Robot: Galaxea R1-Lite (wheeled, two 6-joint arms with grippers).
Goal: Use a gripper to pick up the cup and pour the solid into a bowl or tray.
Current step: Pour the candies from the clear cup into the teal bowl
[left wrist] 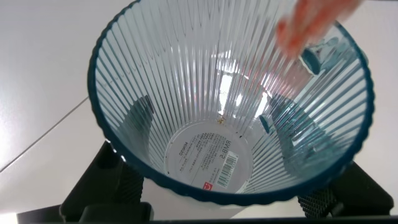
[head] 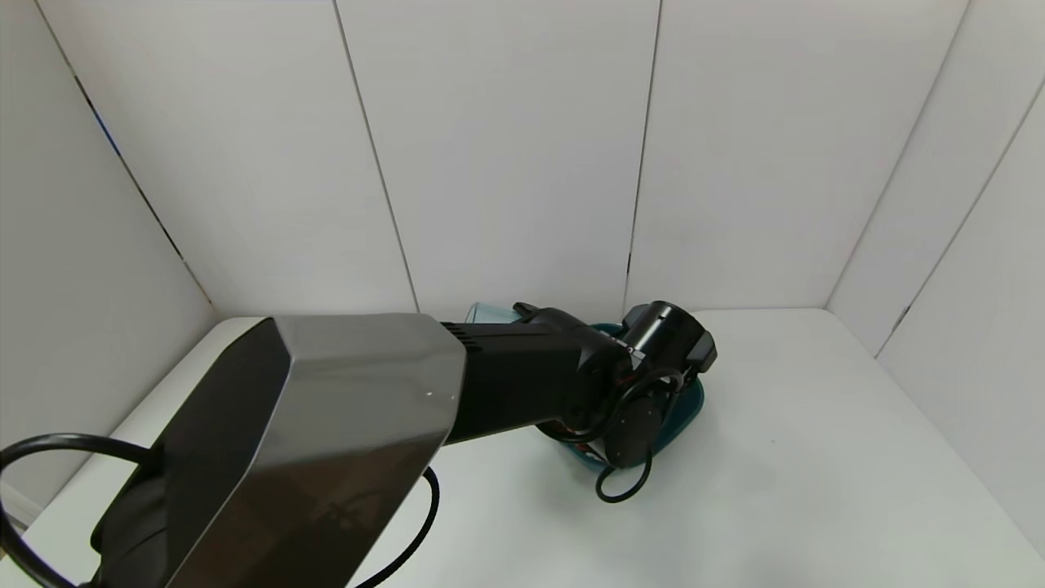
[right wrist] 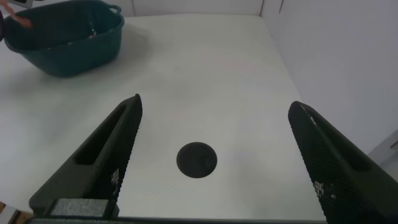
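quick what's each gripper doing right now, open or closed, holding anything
Left gripper: shut on the cup, over the basin.
Right gripper: open, holding nothing, above the table.

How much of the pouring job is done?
Picking up looks done: the left claw is shut on the cup, held over the teal basin. Pouring is in hand: the cup looks nearly empty, with an orange blur at its rim. Left: finishing the tip. The right claw waits open, away from the basin.
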